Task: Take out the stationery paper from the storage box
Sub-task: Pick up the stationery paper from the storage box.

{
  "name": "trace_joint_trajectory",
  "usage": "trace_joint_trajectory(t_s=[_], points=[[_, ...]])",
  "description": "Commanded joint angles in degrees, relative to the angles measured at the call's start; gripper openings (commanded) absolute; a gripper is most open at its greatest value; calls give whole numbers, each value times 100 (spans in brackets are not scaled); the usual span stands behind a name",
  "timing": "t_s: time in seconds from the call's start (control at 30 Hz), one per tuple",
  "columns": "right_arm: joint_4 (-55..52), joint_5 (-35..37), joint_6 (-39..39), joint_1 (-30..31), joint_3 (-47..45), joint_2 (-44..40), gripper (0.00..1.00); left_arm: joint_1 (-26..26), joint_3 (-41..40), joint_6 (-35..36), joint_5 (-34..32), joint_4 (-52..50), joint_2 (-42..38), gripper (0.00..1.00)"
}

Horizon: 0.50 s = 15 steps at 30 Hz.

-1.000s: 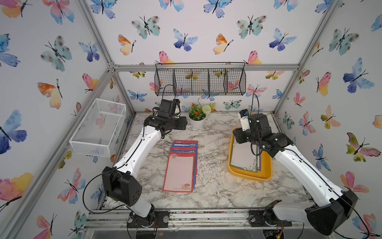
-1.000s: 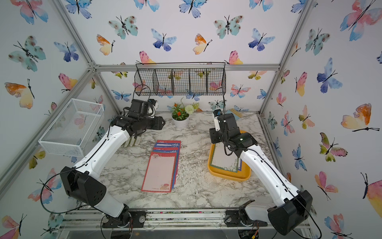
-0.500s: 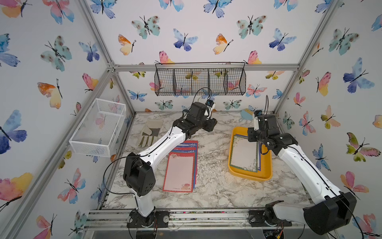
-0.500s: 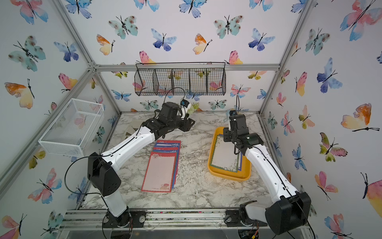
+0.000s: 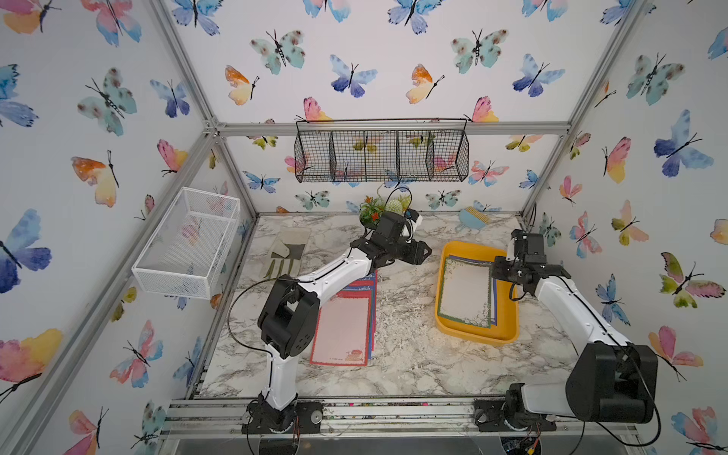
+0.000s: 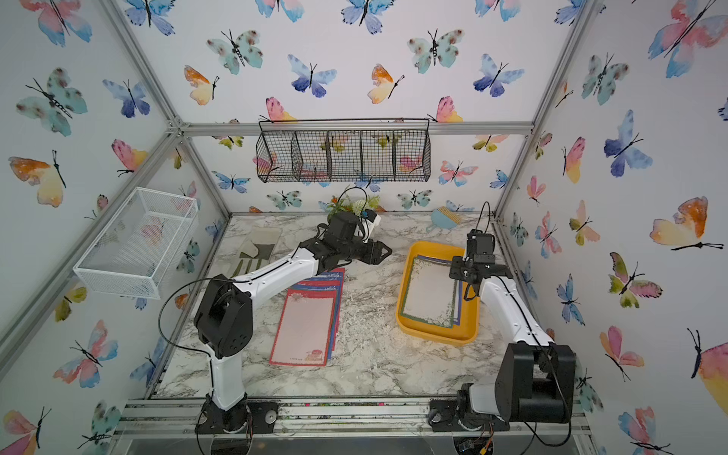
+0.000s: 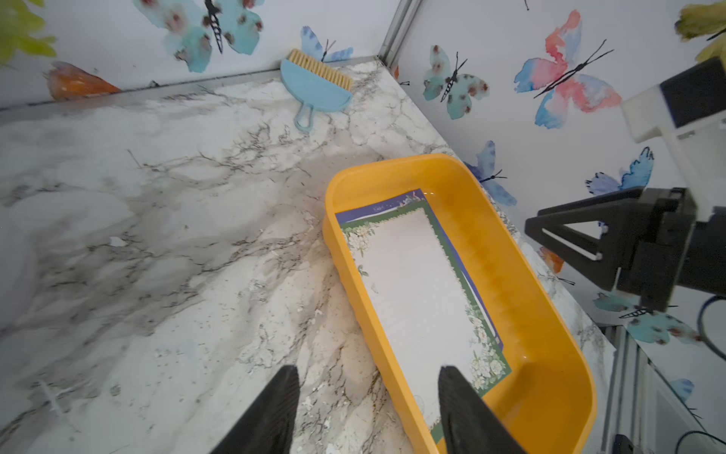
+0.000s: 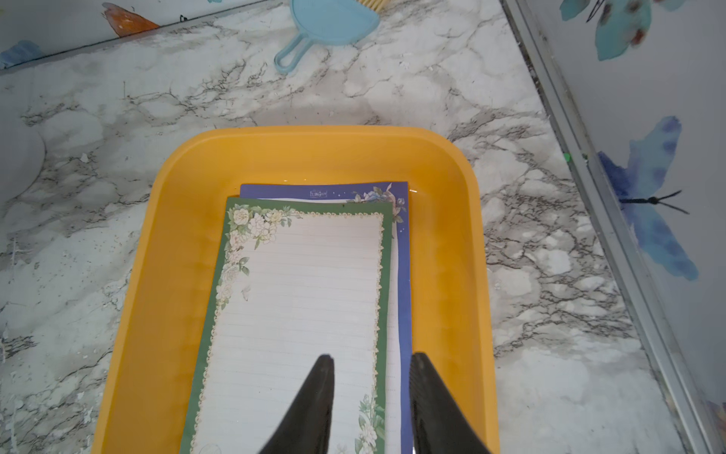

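**Left gripper.** My left gripper (image 5: 426, 252) hangs above the marble table (image 5: 405, 315), between the sheets lying out on the table and the storage box (image 5: 472, 338). Its tips point toward the box. The jaws stand wide apart and hold nothing. In the left wrist view, one finger (image 7: 275, 408) lies over bare table and the other over the paper in the box.

**Right gripper.** My right gripper (image 8: 372, 357) is over the storage box, at the side nearest the right wall, with its tips pointing down into the box. The jaws are parted by a narrow gap, less than on the left, and nothing is clamped between them. One fingertip sits over the white centre of the top sheet and the other over the blue margin beside it. I cannot tell whether the tips touch the paper.

**Stationery paper.** Part of it lies flat in the box. A green-bordered sheet (image 8: 298, 283) is on top of a blue-bordered sheet (image 8: 283, 192), which shows along the far edge and one long edge. The rest lies on the table well apart from the box, as a fanned pile topped by a red-bordered sheet (image 5: 342, 331). My left arm crosses above the far end of that pile.

**Other items.** A blue brush (image 8: 334, 19) lies on the table beyond the box, near the back wall.
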Motion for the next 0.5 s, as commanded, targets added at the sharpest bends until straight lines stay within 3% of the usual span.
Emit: trace_joint_trajectory(t_s=[0.0, 0.47], points=[[423, -271, 172, -80, -159, 100, 35, -150, 33, -411, 625, 176, 159, 60], [703, -449, 166, -152, -426, 200, 38, -311, -313, -486, 926, 340, 456, 60]])
